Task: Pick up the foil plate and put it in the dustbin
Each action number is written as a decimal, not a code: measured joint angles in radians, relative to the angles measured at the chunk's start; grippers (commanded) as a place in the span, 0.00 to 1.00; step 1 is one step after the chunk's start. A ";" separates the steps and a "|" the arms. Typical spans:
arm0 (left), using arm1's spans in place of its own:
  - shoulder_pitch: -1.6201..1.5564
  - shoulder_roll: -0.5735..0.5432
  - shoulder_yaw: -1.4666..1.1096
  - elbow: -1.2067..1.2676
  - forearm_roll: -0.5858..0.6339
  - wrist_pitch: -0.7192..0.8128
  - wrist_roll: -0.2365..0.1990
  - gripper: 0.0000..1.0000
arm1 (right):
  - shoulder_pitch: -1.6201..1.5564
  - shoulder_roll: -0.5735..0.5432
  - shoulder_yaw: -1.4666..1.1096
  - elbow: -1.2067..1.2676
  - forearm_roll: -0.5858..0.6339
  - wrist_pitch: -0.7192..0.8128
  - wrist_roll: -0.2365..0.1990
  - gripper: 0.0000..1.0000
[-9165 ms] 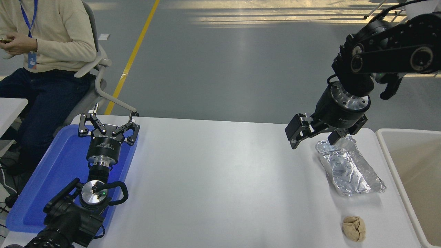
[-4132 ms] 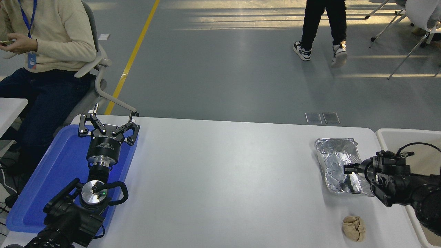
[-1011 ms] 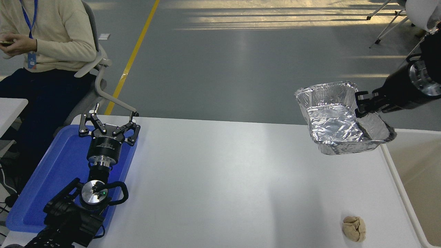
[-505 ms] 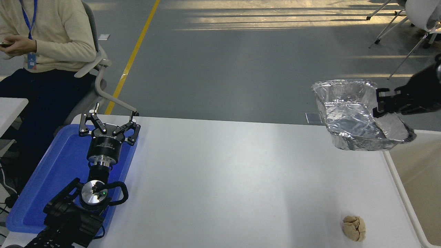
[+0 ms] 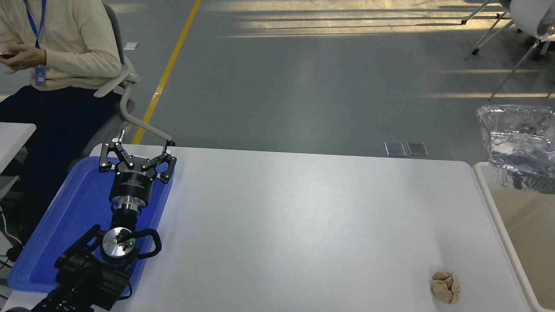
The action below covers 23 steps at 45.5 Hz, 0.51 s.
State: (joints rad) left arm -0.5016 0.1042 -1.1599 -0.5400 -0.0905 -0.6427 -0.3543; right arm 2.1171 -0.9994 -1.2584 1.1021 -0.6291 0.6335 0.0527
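One foil plate [image 5: 518, 145] now hangs above the dustbin [image 5: 485, 182], further right than before; right gripper out of view. Left gripper [image 5: 137, 161] parked over blue tray [image 5: 65, 216], jaws spread.

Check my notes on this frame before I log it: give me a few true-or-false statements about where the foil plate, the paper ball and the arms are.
1. The foil plate lies flat on the white table. False: it is up in the air at the right edge, over the dustbin.
2. A tan paper ball sits on the table near its front right corner. True.
3. The left gripper is over the blue tray, fingers spread. True.
4. The right gripper is in plain view, holding the plate. False: it is out of the picture.
5. A person sits at the far left. True.
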 measured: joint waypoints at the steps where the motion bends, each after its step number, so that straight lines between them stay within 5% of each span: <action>1: 0.000 0.000 0.000 0.000 0.000 0.000 0.000 1.00 | -0.011 -0.006 0.005 -0.014 -0.005 0.001 0.001 0.00; 23: 0.000 0.000 -0.001 0.000 0.000 0.000 -0.002 1.00 | -0.469 -0.047 0.233 -0.442 -0.053 -0.009 0.101 0.00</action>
State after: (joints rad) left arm -0.5016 0.1042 -1.1607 -0.5399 -0.0906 -0.6427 -0.3562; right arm 1.6482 -1.0462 -1.0258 0.6596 -0.6823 0.6245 0.1532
